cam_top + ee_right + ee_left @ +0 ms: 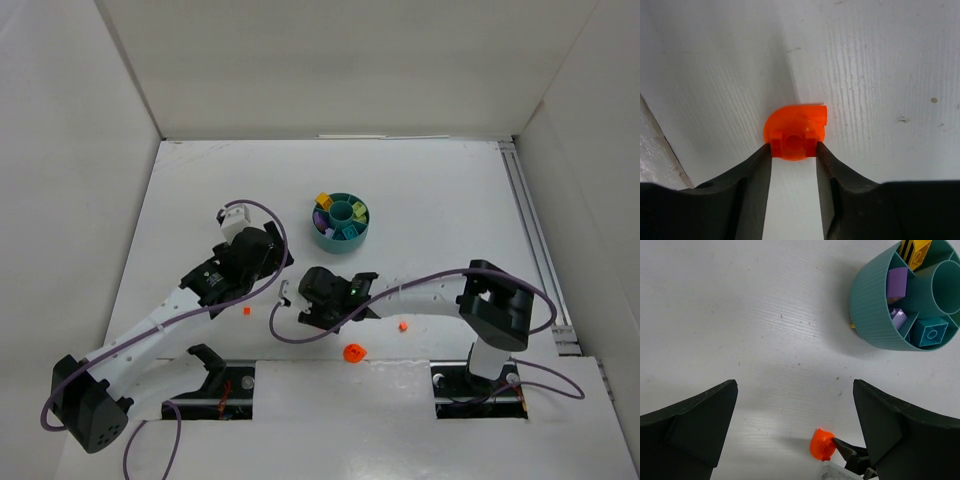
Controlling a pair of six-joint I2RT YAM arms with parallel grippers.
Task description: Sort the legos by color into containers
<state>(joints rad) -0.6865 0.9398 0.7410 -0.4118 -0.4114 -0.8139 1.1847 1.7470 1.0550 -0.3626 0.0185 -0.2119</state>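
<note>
The right jaws grip an orange piece (795, 132) by its flat edge, low over the desk (880, 60). The left jaws stand wide open above the desk, with the gripped piece just beside them. The dish (870, 305) sits on the desk near both arms, touching neither. Its outer sections hold purple (897, 282), turquoise (930, 332) and yellow (917, 250) pieces.

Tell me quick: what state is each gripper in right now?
Left gripper: open, holding nothing.
Right gripper: closed on the orange lego piece, one finger on each side of it.
</note>
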